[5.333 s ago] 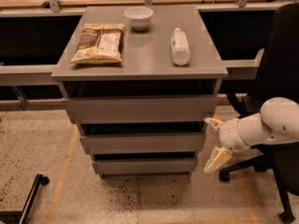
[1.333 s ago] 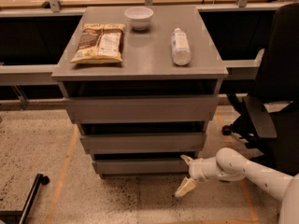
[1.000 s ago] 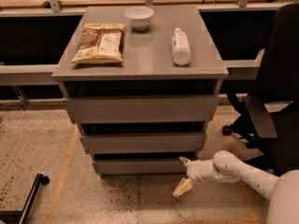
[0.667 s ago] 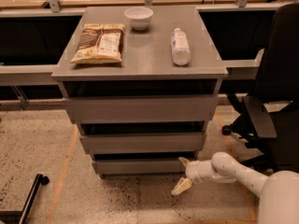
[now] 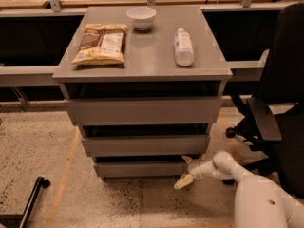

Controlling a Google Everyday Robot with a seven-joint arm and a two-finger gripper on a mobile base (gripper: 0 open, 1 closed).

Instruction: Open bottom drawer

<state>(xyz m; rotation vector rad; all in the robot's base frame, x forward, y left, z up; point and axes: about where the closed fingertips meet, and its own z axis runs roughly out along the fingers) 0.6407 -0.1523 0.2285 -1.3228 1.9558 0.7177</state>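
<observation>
I see open speckled floor [image 5: 52, 175] in front and an office chair [image 5: 285, 94] crowding the right. The bottom drawer [image 5: 142, 169] sits lowest. My arm [image 5: 225, 164] stretches low from the right, with the claw [image 5: 185, 171], fingers apart, at the drawer's right end.

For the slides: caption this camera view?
Robot gripper, jaws open, at the bottom drawer, right end; snack bag, bowl, bottle on top.

No legible text anywhere (gripper [image 5: 184, 171] at right of bottom drawer [image 5: 142, 169])
</observation>
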